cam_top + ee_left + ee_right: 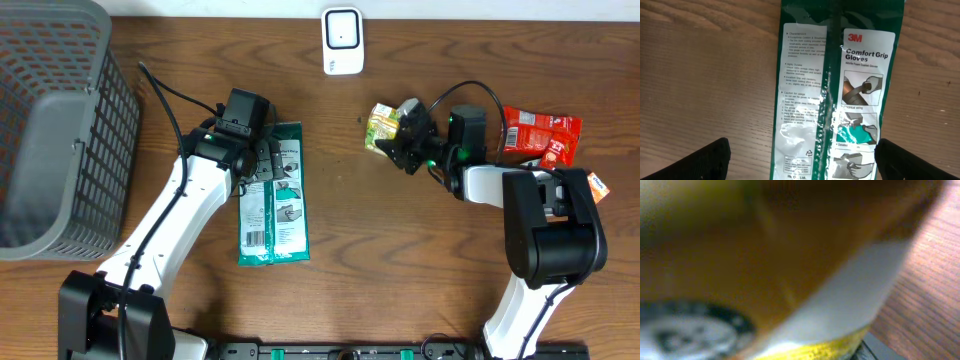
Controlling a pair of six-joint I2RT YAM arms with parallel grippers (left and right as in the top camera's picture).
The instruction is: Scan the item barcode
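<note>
Yellow packet [381, 126] on brown wooden table [400, 265], right hand [402, 141] at it, grip unclear; left hand [807, 162] wide apart above glove pack [860, 75].

We record 2 arms, left arm [165, 225] and right arm [545, 235]: white shells, black joints, black cables [175, 95]; left gripper [803, 145] black.

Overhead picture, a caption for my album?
Left gripper open above the glove packet; right gripper at a yellow snack packet, scanner beyond.

Green 3M gloves pack [840, 85] lies flat on the wood table [705, 75]. Left gripper [801, 164] is spread wide, one black finger [700, 161] on each side of the pack's upper part.
</note>
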